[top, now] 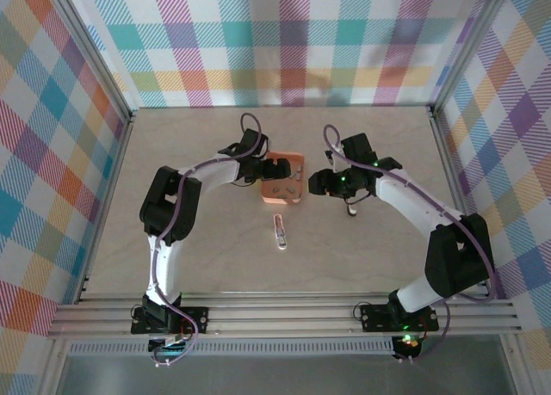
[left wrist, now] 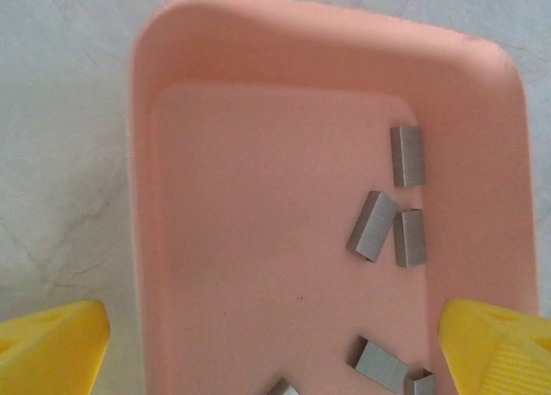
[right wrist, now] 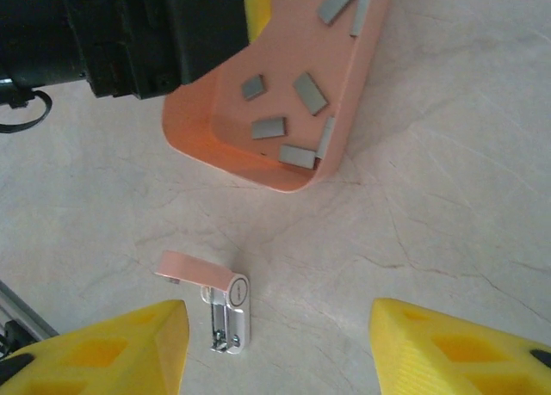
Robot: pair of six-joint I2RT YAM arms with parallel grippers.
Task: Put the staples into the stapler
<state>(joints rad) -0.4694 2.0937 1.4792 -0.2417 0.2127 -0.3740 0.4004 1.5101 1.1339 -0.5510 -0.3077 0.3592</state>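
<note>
Several grey staples (left wrist: 372,225) lie loose in the salmon-orange tray (left wrist: 258,59), mostly along its right side. My left gripper (left wrist: 275,352) hangs over the tray, open wide, one yellow fingertip (left wrist: 52,348) outside the tray's left wall and the other at its right wall. The stapler (right wrist: 225,305) lies on the table just short of the tray, its pale pink lid swung open and the white base with its metal channel showing. My right gripper (right wrist: 280,352) is open above the table; the stapler sits close to its left finger (right wrist: 95,352). Nothing is between either pair of fingers.
From above, the tray (top: 297,164) sits mid-table with the stapler (top: 281,231) a short way nearer the arms. The left gripper (top: 265,164) and right gripper (top: 315,184) flank the tray. Metal rails run along the table's sides and near edge.
</note>
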